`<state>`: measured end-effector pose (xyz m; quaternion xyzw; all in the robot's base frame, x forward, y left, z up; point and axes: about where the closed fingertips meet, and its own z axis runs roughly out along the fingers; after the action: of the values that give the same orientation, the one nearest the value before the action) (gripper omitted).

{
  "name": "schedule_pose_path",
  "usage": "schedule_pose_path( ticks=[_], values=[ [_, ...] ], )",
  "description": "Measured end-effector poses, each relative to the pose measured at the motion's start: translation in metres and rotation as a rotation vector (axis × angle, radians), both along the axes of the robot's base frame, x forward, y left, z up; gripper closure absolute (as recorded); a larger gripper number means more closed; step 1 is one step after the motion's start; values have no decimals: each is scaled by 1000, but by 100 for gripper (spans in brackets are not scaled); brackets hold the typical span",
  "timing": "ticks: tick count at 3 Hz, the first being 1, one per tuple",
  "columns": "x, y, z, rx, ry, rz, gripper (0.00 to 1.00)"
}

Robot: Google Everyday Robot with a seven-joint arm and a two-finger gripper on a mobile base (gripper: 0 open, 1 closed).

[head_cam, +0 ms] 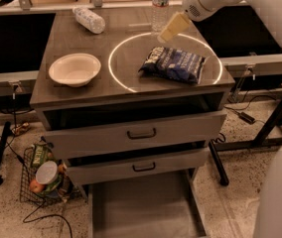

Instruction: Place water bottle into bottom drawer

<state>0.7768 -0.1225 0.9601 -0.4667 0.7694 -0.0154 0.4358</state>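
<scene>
Hovering at the back right of the tabletop (131, 15): my gripper (173, 28), just beside the water bottle (160, 4); spread or pressed together, I cannot tell. Bottle: upright, not yet lifted. Bottom drawer (141, 209): pulled out. Remaining, I judge: grasp, carry, release.

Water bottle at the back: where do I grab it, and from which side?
Best grip the water bottle around its mid-body, coming level from the front: it stands upright, slim, at the back. The gripper hovers just before it, above the chip bag.
</scene>
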Motion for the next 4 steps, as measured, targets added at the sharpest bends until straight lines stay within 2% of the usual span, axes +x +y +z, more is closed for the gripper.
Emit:
schedule_pose_path(
  ticks=[2, 3, 4],
  values=[
    [95, 8, 0, 213, -137, -112, 0],
    [135, 19, -9, 327, -165, -161, 0],
    [163, 33, -19, 425, -169, -193, 0]
  ],
)
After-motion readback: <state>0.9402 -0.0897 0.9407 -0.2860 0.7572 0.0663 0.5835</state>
